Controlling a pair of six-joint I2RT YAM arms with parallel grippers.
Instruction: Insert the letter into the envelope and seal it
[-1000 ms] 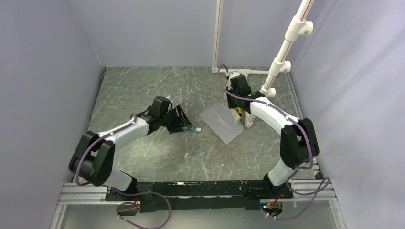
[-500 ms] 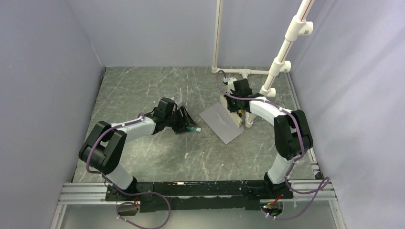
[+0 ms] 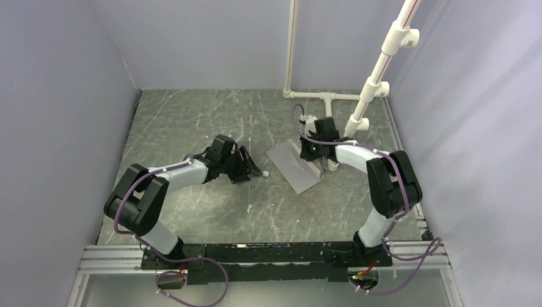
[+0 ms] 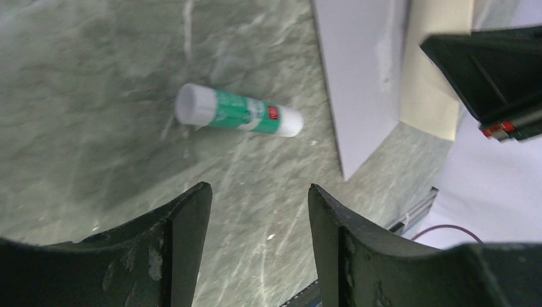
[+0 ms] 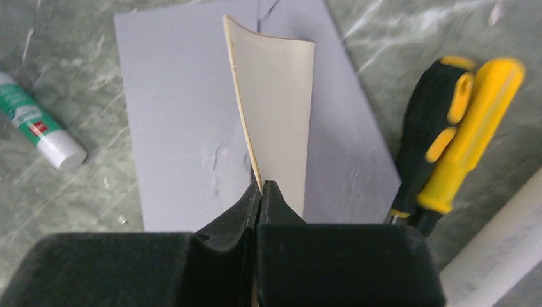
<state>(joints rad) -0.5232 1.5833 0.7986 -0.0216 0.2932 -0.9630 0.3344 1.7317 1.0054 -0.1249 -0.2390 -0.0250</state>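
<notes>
Upright, letter (image 5: 281, 109) within right claw (image 5: 261, 192).

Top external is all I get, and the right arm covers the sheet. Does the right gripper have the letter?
Observer: Yes; the right gripper is shut on the letter at its near edge, and the sheet stands curled above the envelope.
Operator: And the other arm?
Observer: The left gripper is open and empty; a glue stick lies on the table ahead of it.
Operator: Anything beside the envelope?
Observer: Yellow-and-black tool handles lie close beside its edge.
</notes>
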